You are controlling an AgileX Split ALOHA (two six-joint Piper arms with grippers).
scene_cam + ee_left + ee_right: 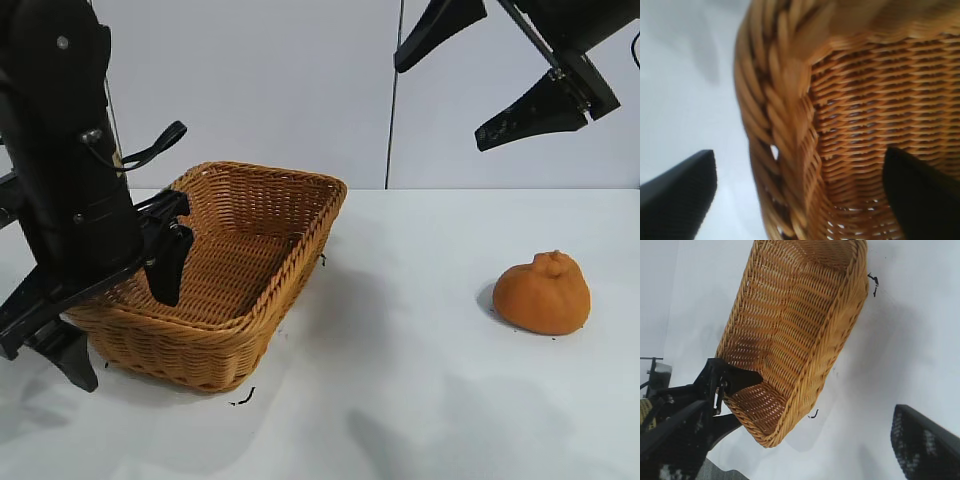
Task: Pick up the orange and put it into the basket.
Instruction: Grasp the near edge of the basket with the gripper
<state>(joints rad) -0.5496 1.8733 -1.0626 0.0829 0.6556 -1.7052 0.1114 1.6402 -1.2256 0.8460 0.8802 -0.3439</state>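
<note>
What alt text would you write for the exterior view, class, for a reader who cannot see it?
The left claw straddles the near wall of the wicker basket, open, one finger inside. The orange sits apart on the white table, under the raised, open right claw.

Left pincer (120,315) low, agape; right pincer (480,85) raised, agape.

Looking like robot lab: bare white table (420,400), plain white wall panels (280,80) backing it, black arm (60,170) standing alongside.
</note>
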